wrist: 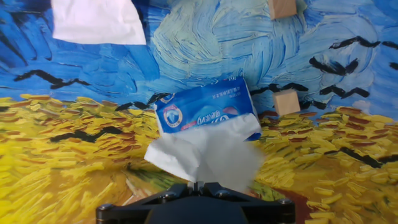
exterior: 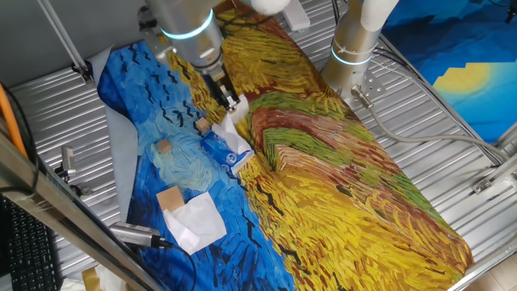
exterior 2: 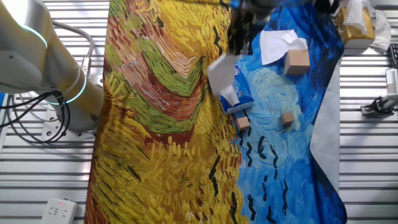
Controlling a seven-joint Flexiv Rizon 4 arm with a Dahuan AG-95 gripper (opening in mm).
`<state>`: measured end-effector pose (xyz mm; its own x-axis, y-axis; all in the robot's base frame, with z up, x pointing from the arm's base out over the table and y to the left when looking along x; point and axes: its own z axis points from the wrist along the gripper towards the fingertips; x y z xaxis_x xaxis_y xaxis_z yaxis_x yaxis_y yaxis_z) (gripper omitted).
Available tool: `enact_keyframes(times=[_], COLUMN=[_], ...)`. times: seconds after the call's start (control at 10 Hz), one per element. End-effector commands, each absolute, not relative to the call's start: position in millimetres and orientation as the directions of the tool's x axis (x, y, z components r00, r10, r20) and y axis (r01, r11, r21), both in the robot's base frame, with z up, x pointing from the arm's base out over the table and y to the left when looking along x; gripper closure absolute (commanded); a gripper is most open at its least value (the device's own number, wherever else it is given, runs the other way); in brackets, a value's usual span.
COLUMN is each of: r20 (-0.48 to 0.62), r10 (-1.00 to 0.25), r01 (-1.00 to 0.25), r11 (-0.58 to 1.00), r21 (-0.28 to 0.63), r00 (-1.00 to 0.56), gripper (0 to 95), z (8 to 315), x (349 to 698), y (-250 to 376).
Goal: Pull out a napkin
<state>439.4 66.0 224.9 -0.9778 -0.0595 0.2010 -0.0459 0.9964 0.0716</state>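
Note:
The blue tissue pack (wrist: 205,107) lies on the painted cloth; it also shows in one fixed view (exterior: 224,150) and the other fixed view (exterior 2: 239,104). The napkin (wrist: 208,155), creased white tissue, stretches from the pack's slot up to my gripper (wrist: 196,185). My gripper is shut on the napkin's upper end and holds it above the pack. In one fixed view the gripper (exterior: 234,103) pinches the napkin (exterior: 230,129) just above the pack. In the other fixed view the gripper (exterior 2: 238,42) is blurred above the napkin (exterior 2: 222,78).
A creased white square sheet (exterior: 194,220) and a flat wooden block (exterior: 169,198) lie at the cloth's near end. Two small wooden cubes (exterior: 164,146) (exterior: 203,126) sit beside the pack. A second robot base (exterior: 353,48) stands at the far side. A metal tool (exterior: 137,235) lies by the cloth edge.

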Motion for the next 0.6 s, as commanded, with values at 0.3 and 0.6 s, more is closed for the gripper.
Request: enact_keyframes(times=[0.3,0.6], r20=[0.207,0.207], r10=[-0.062,-0.083], r01=[-0.047,-0.068], r11=[0.996,0.994], r21=[0.076,0.08], r00=[-0.976,-0.975], gripper=[95.0,95.0], z=[239,228], x=[462,479], y=[72,69])
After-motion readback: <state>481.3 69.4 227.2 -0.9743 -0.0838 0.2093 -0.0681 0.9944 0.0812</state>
